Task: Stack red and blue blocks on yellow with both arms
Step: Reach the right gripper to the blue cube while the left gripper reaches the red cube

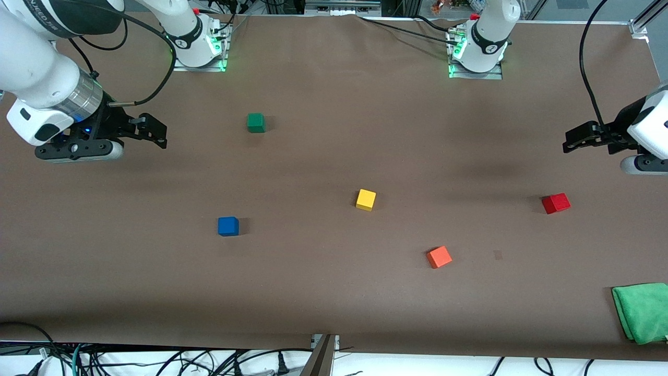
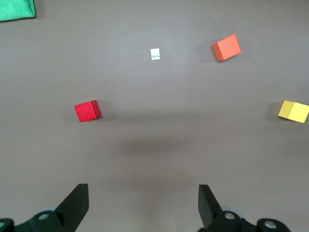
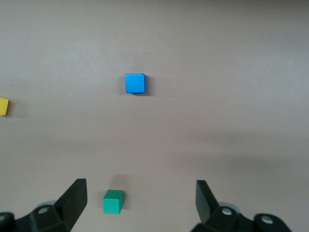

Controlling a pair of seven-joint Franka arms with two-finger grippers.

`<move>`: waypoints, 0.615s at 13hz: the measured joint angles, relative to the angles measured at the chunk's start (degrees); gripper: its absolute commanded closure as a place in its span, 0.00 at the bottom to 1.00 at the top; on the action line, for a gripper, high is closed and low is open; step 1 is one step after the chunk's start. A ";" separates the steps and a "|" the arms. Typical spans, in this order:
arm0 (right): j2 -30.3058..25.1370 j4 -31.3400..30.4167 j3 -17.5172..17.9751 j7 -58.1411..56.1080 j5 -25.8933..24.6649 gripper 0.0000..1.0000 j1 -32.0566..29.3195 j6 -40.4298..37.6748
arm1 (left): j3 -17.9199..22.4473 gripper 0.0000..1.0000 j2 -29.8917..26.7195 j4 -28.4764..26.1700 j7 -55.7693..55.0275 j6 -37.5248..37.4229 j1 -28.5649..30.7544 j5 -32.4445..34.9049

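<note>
The yellow cube (image 1: pixel 366 199) sits on the brown table near its middle; it also shows in the left wrist view (image 2: pixel 293 111) and at the edge of the right wrist view (image 3: pixel 3 106). The blue cube (image 1: pixel 228 226) lies toward the right arm's end and shows in the right wrist view (image 3: pixel 135 83). The deep red cube (image 1: pixel 556 203) lies toward the left arm's end and shows in the left wrist view (image 2: pixel 87 110). My left gripper (image 1: pixel 569 143) (image 2: pixel 143 203) is open and empty, held up above the table at its own end. My right gripper (image 1: pixel 156 133) (image 3: pixel 141 200) is open and empty, held up at its own end.
An orange-red cube (image 1: pixel 439 257) (image 2: pixel 226 47) lies nearer to the front camera than the yellow cube. A dark green cube (image 1: pixel 255 122) (image 3: pixel 113 201) lies nearer the arm bases. A green cloth (image 1: pixel 642 312) (image 2: pixel 17 9) lies at the left arm's end. A small white tag (image 2: pixel 155 54) lies on the table.
</note>
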 measured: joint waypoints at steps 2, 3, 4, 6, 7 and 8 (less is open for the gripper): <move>0.00 0.00 0.00 0.00 0.00 0.00 0.00 0.00 | -0.01 0.00 0.06 0.00 0.00 -0.01 -0.02 0.00; 0.00 0.00 0.00 0.00 0.00 0.00 0.00 0.00 | -0.02 0.00 0.21 0.01 0.00 -0.01 -0.05 0.00; 0.00 0.00 0.00 0.00 0.00 0.00 0.00 0.00 | 0.07 0.00 0.57 0.01 -0.01 0.01 0.04 0.00; 0.00 0.02 0.01 0.00 0.00 0.00 0.02 0.00 | 1.22 0.00 2.86 -0.06 -0.08 0.55 1.31 1.00; 0.00 0.16 0.04 0.00 0.00 0.00 0.21 0.06 | 1.66 0.00 5.02 -0.15 -0.02 2.16 2.96 1.22; 0.00 0.60 0.07 0.00 0.00 0.00 0.78 0.09 | 1.84 0.00 7.59 -0.27 0.15 4.66 4.54 1.23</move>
